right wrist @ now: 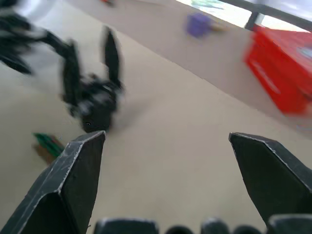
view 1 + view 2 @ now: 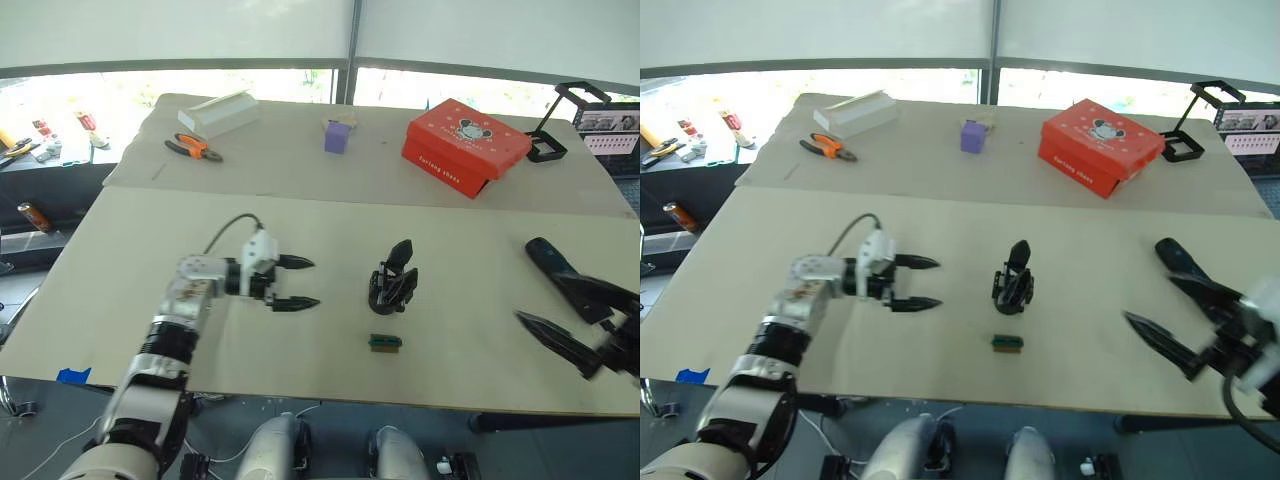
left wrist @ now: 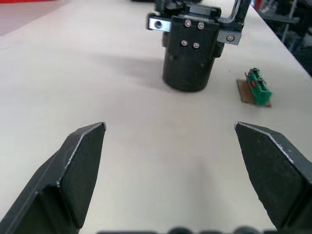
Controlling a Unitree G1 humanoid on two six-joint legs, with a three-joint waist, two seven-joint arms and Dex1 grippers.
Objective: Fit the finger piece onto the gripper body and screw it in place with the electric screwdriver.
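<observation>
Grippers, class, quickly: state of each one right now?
Left gripper: open, holding nothing, fingers pointed at the gripper body.
Right gripper: open, holding nothing, above the table.

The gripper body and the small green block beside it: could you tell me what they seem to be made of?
The gripper body looks like matte black plastic or coated metal, with small silver screw heads on its face. The small green block looks like glossy green plastic on a brown base, perhaps a terminal connector; I can't be sure.
</observation>
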